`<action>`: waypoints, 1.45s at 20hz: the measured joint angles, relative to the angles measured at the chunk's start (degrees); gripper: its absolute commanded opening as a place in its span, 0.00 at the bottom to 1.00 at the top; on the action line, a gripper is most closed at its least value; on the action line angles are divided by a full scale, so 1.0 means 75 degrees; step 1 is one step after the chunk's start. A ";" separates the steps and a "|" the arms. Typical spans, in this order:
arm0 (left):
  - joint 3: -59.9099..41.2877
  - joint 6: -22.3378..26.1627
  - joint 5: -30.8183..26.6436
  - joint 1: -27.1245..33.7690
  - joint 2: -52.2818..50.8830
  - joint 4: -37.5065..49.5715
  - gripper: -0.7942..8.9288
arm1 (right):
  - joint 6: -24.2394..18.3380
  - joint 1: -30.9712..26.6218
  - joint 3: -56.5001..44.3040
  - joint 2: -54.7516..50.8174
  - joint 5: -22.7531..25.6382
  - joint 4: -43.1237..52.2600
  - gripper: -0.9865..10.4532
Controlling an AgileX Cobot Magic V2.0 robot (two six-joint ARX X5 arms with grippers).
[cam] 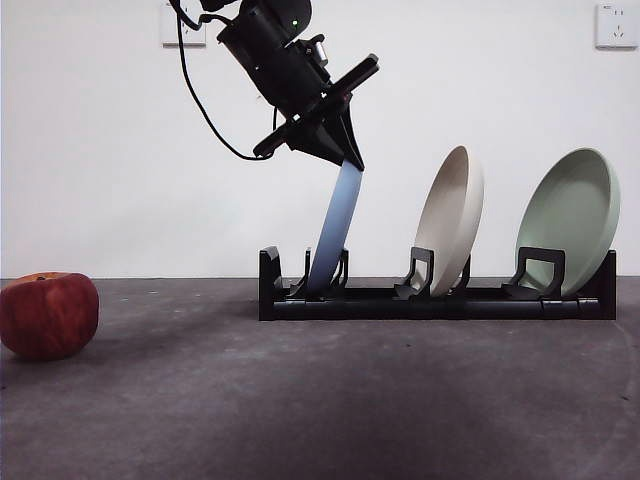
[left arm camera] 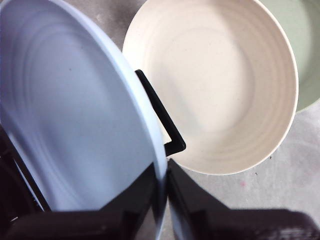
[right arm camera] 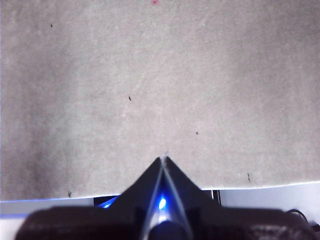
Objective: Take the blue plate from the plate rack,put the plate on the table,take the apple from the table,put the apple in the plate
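The blue plate (cam: pixel 335 228) stands on edge in the leftmost slot of the black plate rack (cam: pixel 440 300), leaning right at its top. My left gripper (cam: pixel 348 158) comes down from the upper left and is shut on the plate's top rim; in the left wrist view the blue plate (left arm camera: pixel 75 115) fills the near side with the left gripper (left arm camera: pixel 164 175) pinching its rim. The red apple (cam: pixel 48 315) sits on the grey table (cam: pixel 320 400) at the far left edge. My right gripper (right arm camera: pixel 163 162) hangs shut over bare table, holding nothing.
A cream-beige plate (cam: pixel 452 220) and a pale green plate (cam: pixel 572 220) stand in the rack's middle and right slots. In the left wrist view the cream plate (left arm camera: pixel 220 85) lies close beside the blue one. A white wall with sockets stands behind.
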 measured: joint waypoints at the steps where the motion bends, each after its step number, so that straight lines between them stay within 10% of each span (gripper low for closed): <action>1: 0.0000 -0.0023 0.0000 0.0000 0.0000 0.0000 0.07 | 0.0000 0.0000 0.0000 0.0000 0.0000 0.0061 0.09; 17: 0.2498 -0.0711 0.1422 0.0291 -0.0006 -0.1574 0.07 | -0.0003 0.0000 0.0000 0.0000 0.0000 0.0140 0.09; 29: 0.4771 0.0688 0.1903 0.0122 -0.0787 -0.3509 0.07 | -0.0003 0.0000 0.0000 -0.0006 -0.0003 0.0105 0.09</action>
